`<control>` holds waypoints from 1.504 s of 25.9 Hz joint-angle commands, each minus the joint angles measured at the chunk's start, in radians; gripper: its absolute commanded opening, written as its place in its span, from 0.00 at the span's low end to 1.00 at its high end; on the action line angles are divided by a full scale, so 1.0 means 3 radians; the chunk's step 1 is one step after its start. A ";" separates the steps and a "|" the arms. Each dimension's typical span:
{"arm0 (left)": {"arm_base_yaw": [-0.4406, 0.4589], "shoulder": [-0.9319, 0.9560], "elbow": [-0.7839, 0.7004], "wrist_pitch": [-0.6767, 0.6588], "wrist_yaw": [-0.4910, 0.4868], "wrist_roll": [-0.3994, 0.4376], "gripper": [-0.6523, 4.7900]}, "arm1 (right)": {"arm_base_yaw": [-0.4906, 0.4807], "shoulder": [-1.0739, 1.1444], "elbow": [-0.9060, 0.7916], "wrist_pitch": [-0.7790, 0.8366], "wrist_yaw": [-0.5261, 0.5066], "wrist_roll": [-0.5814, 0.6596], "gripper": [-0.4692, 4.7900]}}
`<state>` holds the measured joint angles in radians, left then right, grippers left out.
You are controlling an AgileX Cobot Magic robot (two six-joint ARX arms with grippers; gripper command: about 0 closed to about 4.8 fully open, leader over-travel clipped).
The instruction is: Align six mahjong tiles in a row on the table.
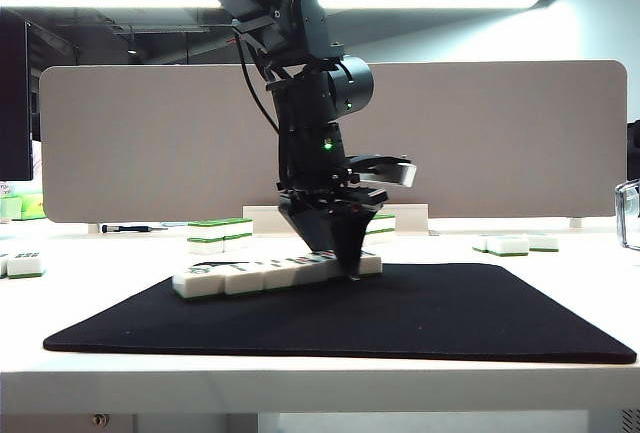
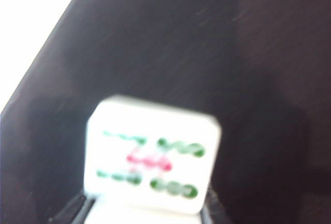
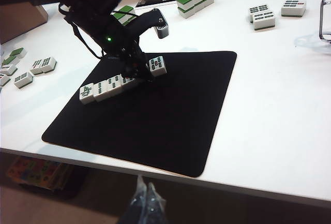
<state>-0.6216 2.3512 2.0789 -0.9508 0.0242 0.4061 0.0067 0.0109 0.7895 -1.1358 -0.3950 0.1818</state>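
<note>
Our left arm reaches down from above with its wrist pointing almost straight down, and our left gripper [image 1: 345, 258] has its fingers parted near the surface. Our right gripper is shut and empty.

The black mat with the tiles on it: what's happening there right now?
The left gripper is down at the right end of a row of mahjong tiles on the black mat, working at the end tile, which sits slightly off from the rest of the line. Whether its jaws grip that tile is unclear. The right gripper is in view only at the bottom of the right wrist view. More tiles lie scattered on the table.
</note>
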 commanded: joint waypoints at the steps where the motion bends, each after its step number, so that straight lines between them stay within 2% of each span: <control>1: -0.0006 0.0011 0.0154 -0.0221 0.0004 -0.0020 0.62 | 0.0004 -0.0038 0.0010 0.0034 0.0001 -0.0009 0.09; 4: -0.0006 0.0011 0.0323 -0.0267 0.0010 -0.0159 0.65 | 0.0004 -0.0038 0.0010 0.0034 0.0001 -0.0009 0.09; 8: -0.0015 0.0011 0.0411 -0.0290 0.0020 -0.0158 0.65 | 0.0004 -0.0038 0.0011 0.0034 0.0000 -0.0009 0.09; 14: -0.0031 0.0018 0.0411 0.0313 0.0019 -0.0158 0.65 | 0.0004 -0.0038 0.0010 0.0034 0.0000 -0.0008 0.09; 18: -0.0027 0.0065 0.0409 0.0493 0.0005 -0.0140 0.65 | 0.0004 -0.0038 0.0010 0.0033 0.0001 -0.0008 0.09; 24: -0.0025 0.0168 0.0409 0.0546 -0.0018 -0.0122 0.65 | 0.0004 -0.0038 0.0010 0.0034 0.0001 -0.0008 0.09; 28: -0.0024 0.0196 0.0409 0.0607 -0.0142 -0.0122 0.64 | 0.0004 -0.0038 0.0010 0.0034 0.0000 -0.0008 0.09; 39: 0.0000 0.0207 0.0408 0.0326 -0.0173 -0.0122 0.62 | 0.0004 -0.0038 0.0011 0.0034 0.0000 -0.0008 0.09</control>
<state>-0.6224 2.4142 2.1994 -0.8299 -0.0231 0.3672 0.0067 0.0109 0.7895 -1.1355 -0.3939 0.1818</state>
